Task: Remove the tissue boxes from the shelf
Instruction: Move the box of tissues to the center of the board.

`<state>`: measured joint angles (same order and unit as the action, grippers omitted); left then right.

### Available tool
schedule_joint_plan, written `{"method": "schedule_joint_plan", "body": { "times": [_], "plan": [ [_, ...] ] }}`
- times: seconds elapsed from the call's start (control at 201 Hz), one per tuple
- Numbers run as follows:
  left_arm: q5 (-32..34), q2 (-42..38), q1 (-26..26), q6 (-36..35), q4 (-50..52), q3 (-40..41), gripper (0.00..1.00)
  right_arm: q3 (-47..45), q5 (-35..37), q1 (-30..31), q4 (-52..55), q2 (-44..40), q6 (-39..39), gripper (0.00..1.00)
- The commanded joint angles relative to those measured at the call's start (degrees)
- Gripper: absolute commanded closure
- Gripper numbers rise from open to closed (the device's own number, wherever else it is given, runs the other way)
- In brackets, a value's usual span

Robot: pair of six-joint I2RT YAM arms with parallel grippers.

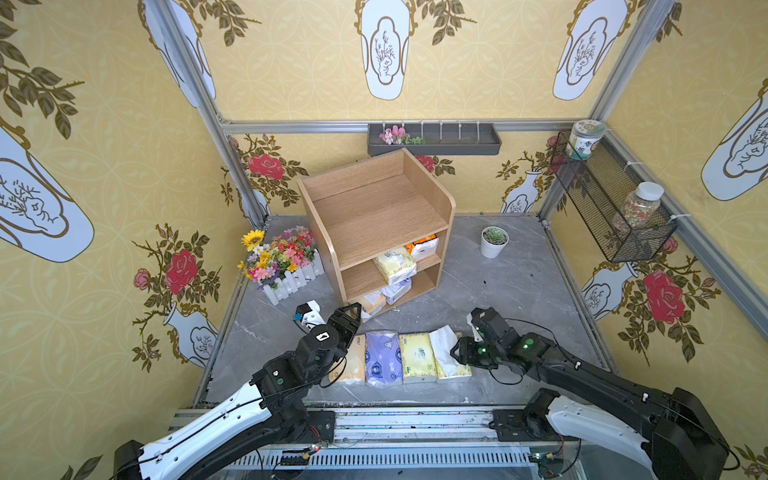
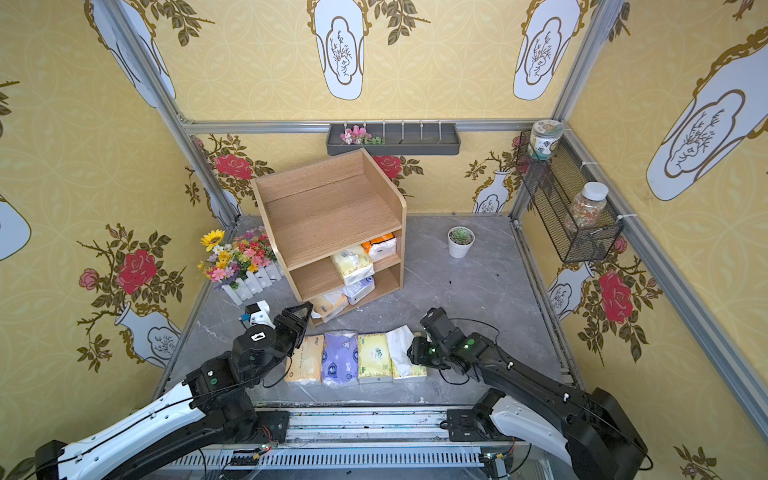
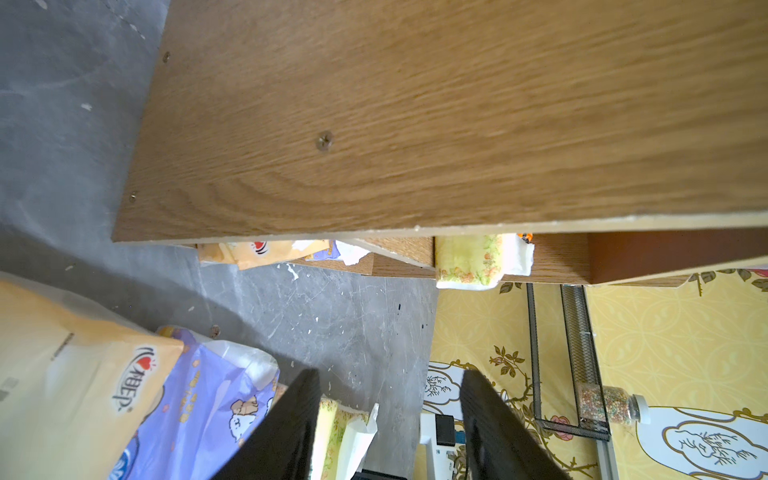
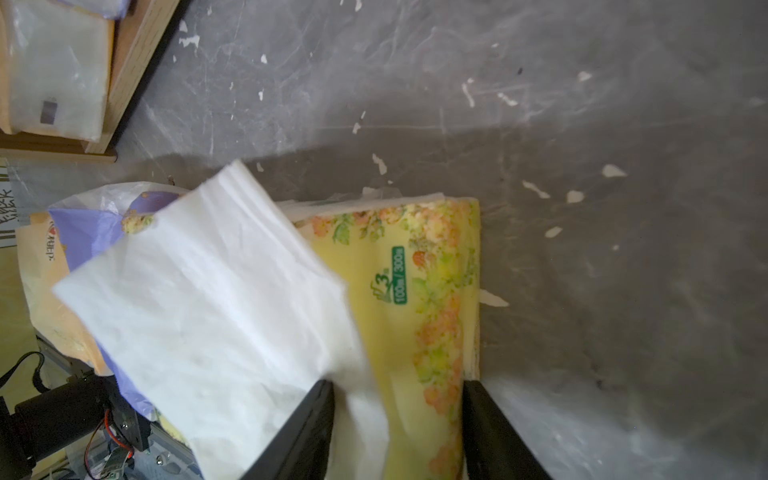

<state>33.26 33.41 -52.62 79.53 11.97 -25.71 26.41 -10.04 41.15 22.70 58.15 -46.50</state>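
Left fingers (image 3: 286, 428) gape empty by the shelf (image 1: 374, 208); right fingers (image 4: 307, 432) straddle the floral pack (image 4: 415, 291), grip unclear. I'd enter low, level.

Yellow wallpaper (image 1: 307, 62) printed with pale vases, leafy sprigs and red roses covers the three walls around a grey marbled worktop (image 1: 498, 291) flecked with white scraps. Aluminium rails (image 1: 291, 126) frame the walls. Beyond the left pincer (image 1: 353, 308), towards the far left corner, a white picket planter (image 1: 291, 280) holds bright artificial flowers. Well beyond the right pincer (image 1: 455, 353), a small white pot (image 1: 493, 251) with a succulent stands on the worktop. High on the back wall, past both pincers, hangs a dark grey tray (image 1: 457, 146) with pink blossoms at its left end. On the wall to the right of the right pincer, a black mesh basket (image 1: 598, 199) carries a labelled jar (image 1: 585, 139) and a clear, white-capped jar (image 1: 640, 205). The light is even and soft.
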Motion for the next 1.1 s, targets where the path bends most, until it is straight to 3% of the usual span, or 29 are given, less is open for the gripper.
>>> {"method": "schedule_joint_plan", "body": {
  "times": [0.0, 0.563, 1.097],
  "plan": [
    [-0.19, -0.1, -0.01, 0.01, -0.99, 0.31, 0.4, 0.47, 2.64, 2.88, -4.39, 1.94, -2.44, 0.47],
    [-0.36, -1.16, 0.06, 0.63, -0.54, 0.93, 0.41, 1.58, 5.13, 10.57, -12.37, 6.24, -7.04, 0.45],
    [-1.36, -0.01, 0.07, 0.45, -1.68, 0.67, 0.41, 5.72, 8.77, 20.48, -24.48, 18.1, -11.27, 0.46]
  ]
}}
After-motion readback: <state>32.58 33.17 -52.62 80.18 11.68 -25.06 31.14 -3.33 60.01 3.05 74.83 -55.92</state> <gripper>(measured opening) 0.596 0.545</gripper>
